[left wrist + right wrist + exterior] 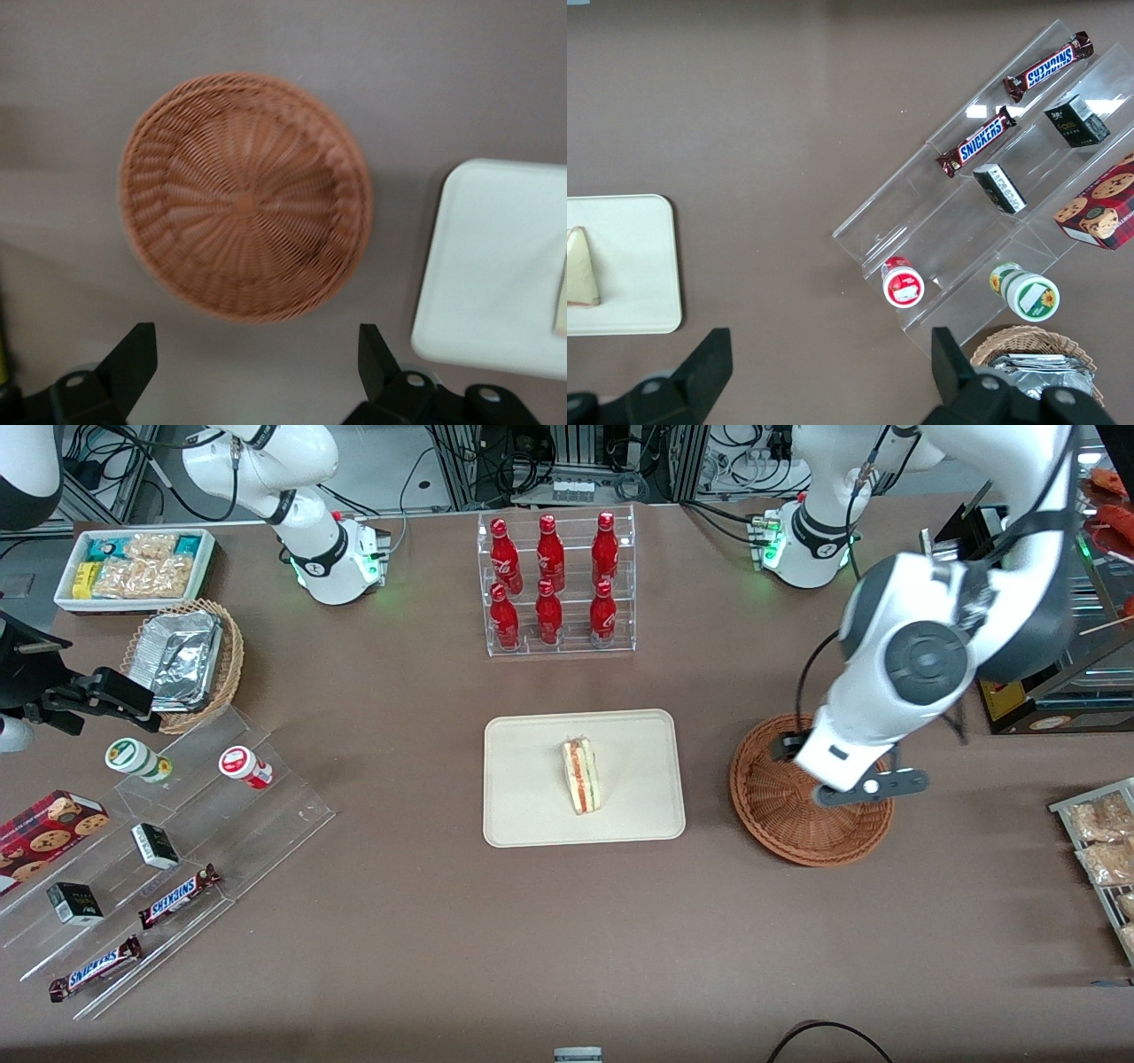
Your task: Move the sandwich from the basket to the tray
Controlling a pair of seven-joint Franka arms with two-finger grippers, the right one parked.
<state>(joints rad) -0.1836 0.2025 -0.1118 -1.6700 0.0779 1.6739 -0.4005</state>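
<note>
One sandwich [582,775] lies on the one cream tray [523,744], near its middle, filling edge up. The reddish-brown wicker basket [780,815] beside the tray holds nothing. The left gripper [257,359] hovers above the basket, fingers [133,354] spread wide and holding nothing. Six red cola bottles [549,580] stand in a clear rack, farther from the camera than the tray.

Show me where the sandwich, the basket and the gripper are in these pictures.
sandwich [582,776], front view, its cut edge, lying on the tray.
basket [244,202], left wrist view, its woven bottom.
gripper [257,359], left wrist view, midway between its open fingertips, above the basket.
</note>
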